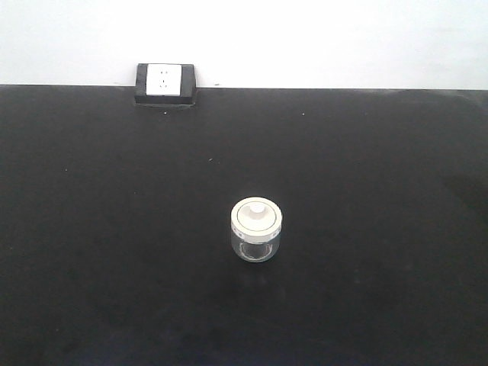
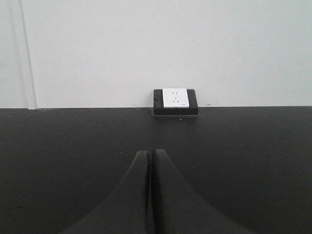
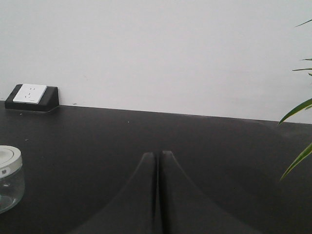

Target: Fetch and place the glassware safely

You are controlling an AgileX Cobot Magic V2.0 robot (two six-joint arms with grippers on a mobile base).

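Glass jar [image 1: 257, 231] with cream lid [image 1: 257, 216] stands upright mid black desk [image 1: 91, 229], untouched. Left tool [image 2: 151, 161] and right tool [image 3: 158, 163] both pressed together, well apart from jar. Risk — smooth glass slips, or lid lifts off if gripped by knob.

We count one lidded glass jar [image 1: 257, 231] on one black table [image 1: 366, 229], and one white wall socket [image 1: 164, 79] in a black housing at the table's far edge. We count two grippers, the left gripper [image 2: 151, 157] and the right gripper [image 3: 158, 158], each with fingers pressed together. We count one plant, a few green leaves [image 3: 297, 109] showing at the right wrist view's edge.
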